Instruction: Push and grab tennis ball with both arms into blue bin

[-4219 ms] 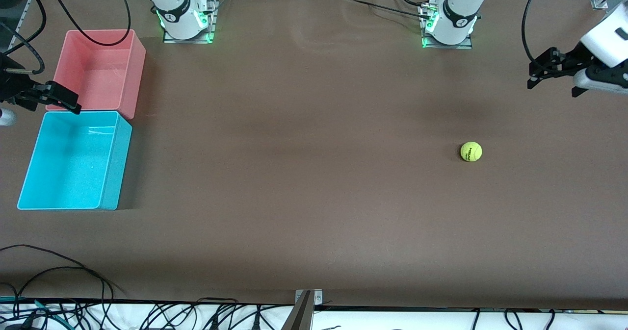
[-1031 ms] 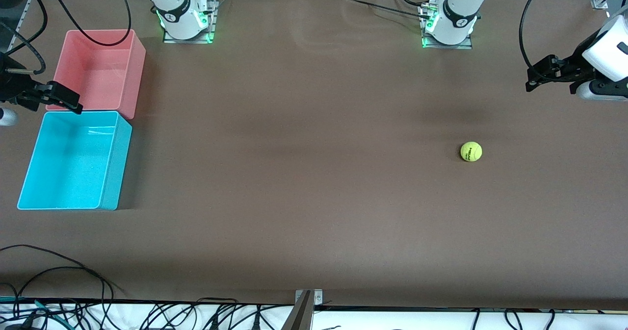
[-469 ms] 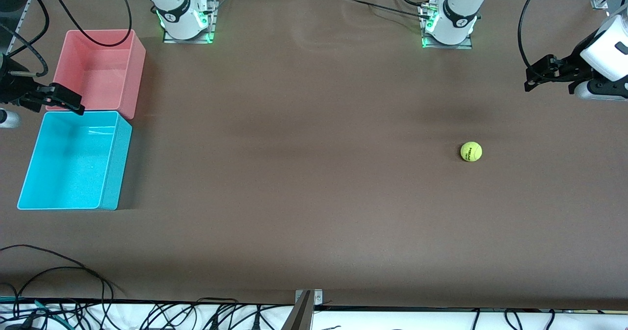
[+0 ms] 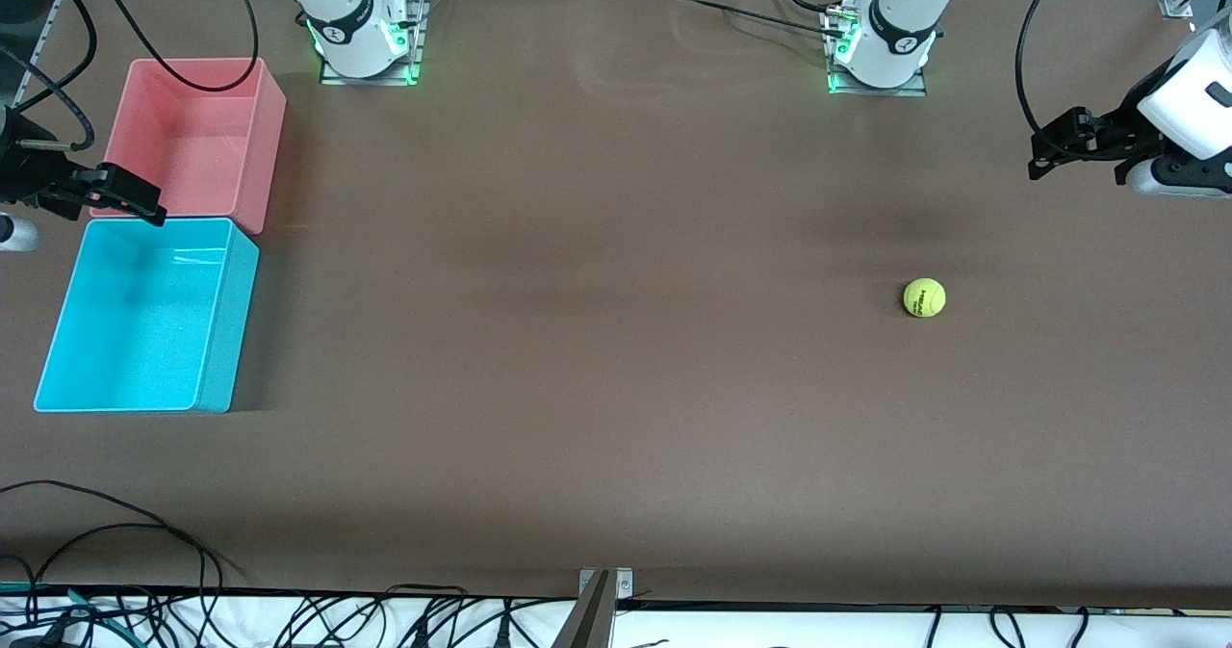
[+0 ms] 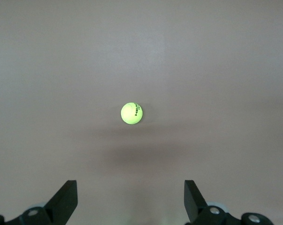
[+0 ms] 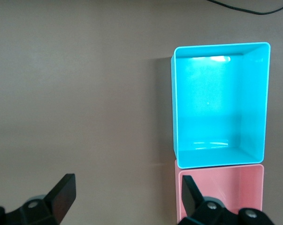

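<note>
The tennis ball (image 4: 924,298) lies on the brown table toward the left arm's end, and it also shows alone in the left wrist view (image 5: 131,113). My left gripper (image 4: 1039,152) hangs open over the table's left-arm end, apart from the ball, with its own jaws (image 5: 130,190) empty. The blue bin (image 4: 231,321) stands empty at the right arm's end. My right gripper (image 4: 130,195) hovers open where the blue bin meets the pink one. In the right wrist view the blue bin (image 6: 254,103) sits ahead of that gripper (image 6: 128,185), which holds nothing.
A pink bin (image 4: 269,138) touches the blue bin's farther end; part of it shows in the right wrist view (image 6: 225,192). The two arm bases (image 4: 361,37) (image 4: 881,46) stand at the table's farthest edge. Black cables (image 4: 115,552) lie at the nearest edge.
Since the earliest frame the left arm's hand has turned and shifted slightly. Over the last second both arms barely move. The ball has stayed put.
</note>
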Controlling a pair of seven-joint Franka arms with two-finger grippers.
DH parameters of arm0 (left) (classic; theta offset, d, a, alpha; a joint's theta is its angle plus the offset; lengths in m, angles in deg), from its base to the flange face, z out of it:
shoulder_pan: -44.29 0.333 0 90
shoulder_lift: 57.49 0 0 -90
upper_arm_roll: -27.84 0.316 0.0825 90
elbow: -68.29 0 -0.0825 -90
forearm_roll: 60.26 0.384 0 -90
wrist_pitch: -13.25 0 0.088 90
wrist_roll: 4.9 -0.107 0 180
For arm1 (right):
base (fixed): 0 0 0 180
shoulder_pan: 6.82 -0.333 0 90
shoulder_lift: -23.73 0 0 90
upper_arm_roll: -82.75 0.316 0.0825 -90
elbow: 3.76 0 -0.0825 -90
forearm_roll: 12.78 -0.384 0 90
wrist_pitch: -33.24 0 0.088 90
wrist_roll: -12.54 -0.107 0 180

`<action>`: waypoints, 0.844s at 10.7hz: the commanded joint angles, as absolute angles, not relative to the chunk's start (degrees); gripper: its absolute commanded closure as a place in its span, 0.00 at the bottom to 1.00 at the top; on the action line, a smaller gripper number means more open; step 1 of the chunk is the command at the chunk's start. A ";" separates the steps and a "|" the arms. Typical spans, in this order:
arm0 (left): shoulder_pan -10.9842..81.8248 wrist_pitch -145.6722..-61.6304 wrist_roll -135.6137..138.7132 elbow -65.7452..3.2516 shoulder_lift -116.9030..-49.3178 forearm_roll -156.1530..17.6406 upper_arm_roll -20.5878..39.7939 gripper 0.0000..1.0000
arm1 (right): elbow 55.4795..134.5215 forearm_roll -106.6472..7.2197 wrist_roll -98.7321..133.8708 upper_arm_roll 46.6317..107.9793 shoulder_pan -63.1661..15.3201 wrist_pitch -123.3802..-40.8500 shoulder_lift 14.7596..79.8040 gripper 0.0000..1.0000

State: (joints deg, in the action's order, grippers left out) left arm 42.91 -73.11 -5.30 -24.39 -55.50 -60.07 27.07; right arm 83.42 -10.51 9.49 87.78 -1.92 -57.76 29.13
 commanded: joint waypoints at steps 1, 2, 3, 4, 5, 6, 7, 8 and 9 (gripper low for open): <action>42.80 -71.57 -5.25 -22.41 -56.35 -59.74 26.87 0.00 | 82.29 -11.29 8.76 87.85 -2.08 -56.85 29.44 0.00; 42.45 -71.57 -5.43 -22.33 -56.61 -59.56 26.87 0.00 | 82.29 -11.55 9.11 87.77 -1.99 -56.76 29.44 0.00; 42.27 -71.57 -5.52 -22.24 -56.61 -59.56 26.87 0.00 | 82.29 -11.38 9.02 87.76 -2.08 -56.85 29.44 0.00; 42.10 -71.57 -5.52 -22.32 -56.87 -59.56 26.79 0.00 | 82.29 -11.20 8.76 87.85 -2.08 -56.85 29.44 0.00; 42.18 -71.57 -5.52 -22.24 -57.13 -59.65 26.79 0.00 | 82.29 -11.46 9.02 87.77 -1.99 -56.76 29.44 0.00; 42.10 -71.65 -5.26 -22.24 -57.66 -59.48 26.79 0.00 | 82.29 -11.20 8.93 87.85 -2.08 -56.85 29.44 0.00; 42.27 -71.65 -5.25 -22.24 -57.93 -59.47 26.79 0.00 | 82.29 -11.20 8.93 87.85 -2.08 -56.85 29.53 0.00; 42.36 -71.65 -5.17 -22.24 -57.93 -59.39 26.79 0.00 | 82.29 -11.28 9.02 87.85 -2.08 -56.85 29.44 0.00; 42.54 -71.65 -5.25 -22.24 -58.19 -59.39 26.79 0.00 | 82.29 -11.29 9.02 87.85 -2.08 -56.85 29.53 0.00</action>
State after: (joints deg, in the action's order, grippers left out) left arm 42.40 -73.11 -5.31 -24.39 -56.78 -60.07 26.80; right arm 83.42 -10.52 9.49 87.79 -1.95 -57.76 29.14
